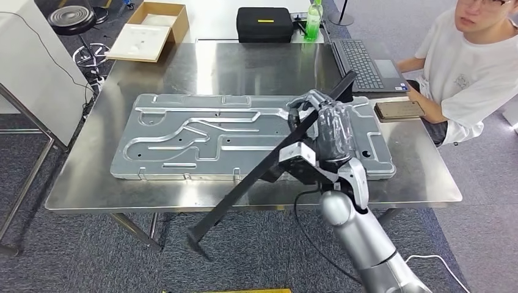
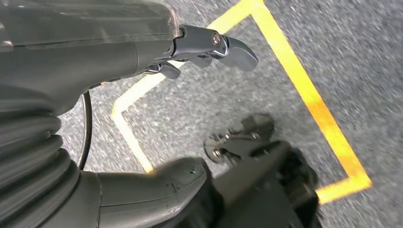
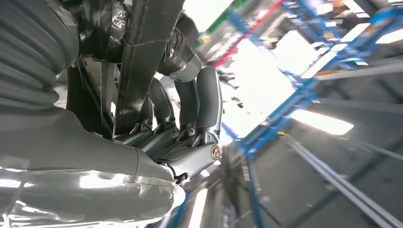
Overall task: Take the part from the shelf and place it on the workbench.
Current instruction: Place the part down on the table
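Observation:
The part is a long black bar. My right hand grips it near its upper end, and it slants over the front right of the steel workbench. Its upper tip reaches toward the laptop, while its lower end hangs past the bench's front edge above the carpet. In the right wrist view the dark fingers wrap around the bar. My left hand hangs over grey carpet, its fingers and thumb apart, with nothing in it.
A large silver stamped panel covers most of the bench. A person sits at the right by a laptop and a brown pad. A black case, a green bottle and a cardboard box lie beyond.

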